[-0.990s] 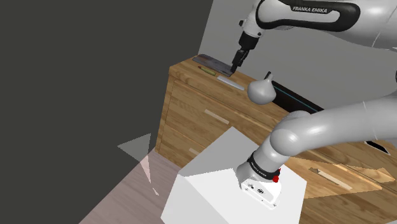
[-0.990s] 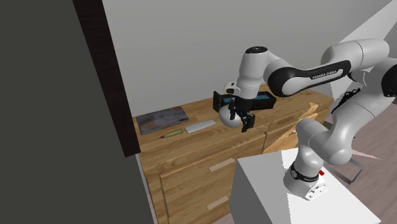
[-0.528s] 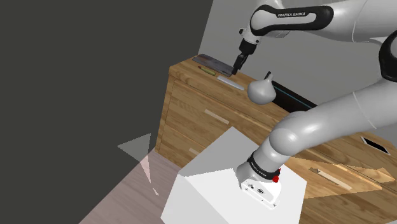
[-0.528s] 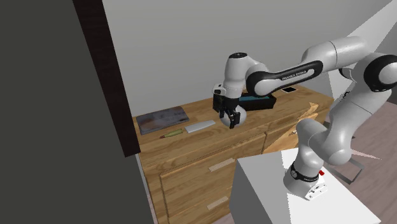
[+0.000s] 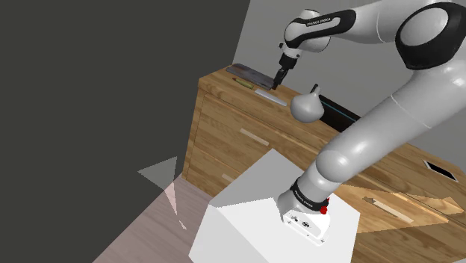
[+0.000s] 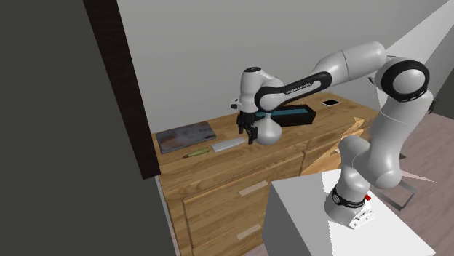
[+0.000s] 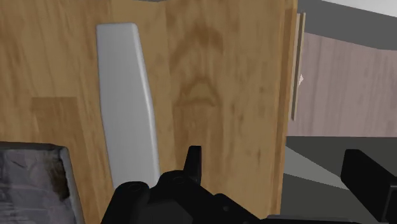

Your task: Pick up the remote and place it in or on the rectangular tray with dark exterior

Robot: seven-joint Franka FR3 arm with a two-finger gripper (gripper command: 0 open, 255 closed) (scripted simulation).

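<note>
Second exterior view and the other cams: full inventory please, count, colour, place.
remote: 1, light grey, flat on dresser top, beside gripper
pencil: 1, green, next to remote
mottled tray: 1, grey, dresser end nearest dark wall
vase: 1, grey, upright mid-dresser
dark tray: 1, black outside, teal inside, behind vase
flat panel: 1, white rim, black face, far dresser end
dresser: 1, wooden
stand: 1, white, before dresser
arm: 1, white, dark joints, over dresser
gripper: 1, black, open, above dresser by remote

On the dresser top (image 6: 218, 160), by the second exterior view: from the remote (image 6: 228, 145), flat slab (image 6: 187, 137) at 9 o'clock, pencil (image 6: 196, 153) at the slab's 5 o'clock, vase (image 6: 271, 133) at 3 o'clock, tray (image 6: 298, 118) at 2 o'clock behind the vase.
</note>
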